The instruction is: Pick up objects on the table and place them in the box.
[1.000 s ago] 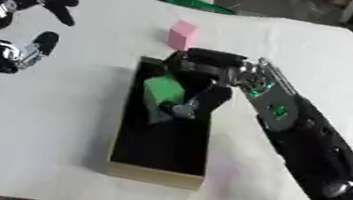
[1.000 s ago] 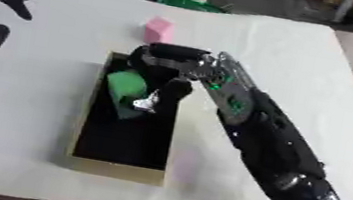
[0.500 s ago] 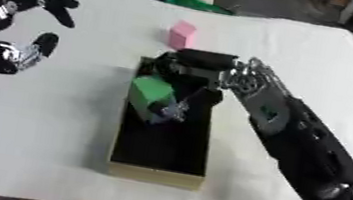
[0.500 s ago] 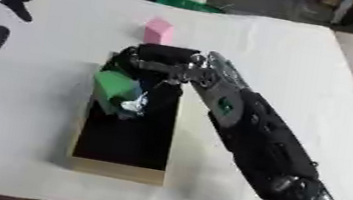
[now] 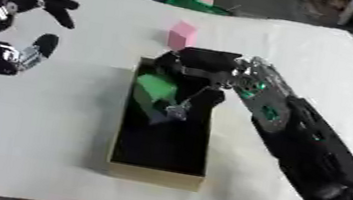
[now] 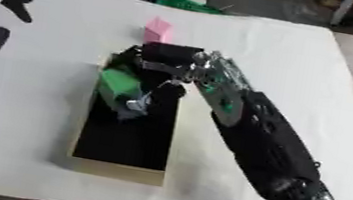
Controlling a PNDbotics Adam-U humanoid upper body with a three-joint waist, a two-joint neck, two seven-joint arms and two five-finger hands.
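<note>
Over box [image 5: 155,173], robot's rt hand [image 5: 195,72] pinches green block [image 5: 155,87] w/ curled fingers; lt hand [image 5: 13,46] idles spread; early release risks block catching box wall.

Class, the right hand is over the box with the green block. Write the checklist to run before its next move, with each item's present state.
1. Green block inside the box: ok.
2. Block resting on the box floor: cannot tell.
3. Right hand has let go: not ok, fingers curl round the block.
4. Left hand away from the box: ok, open at left.
5. Pink block within view: ok, behind the box.
</note>
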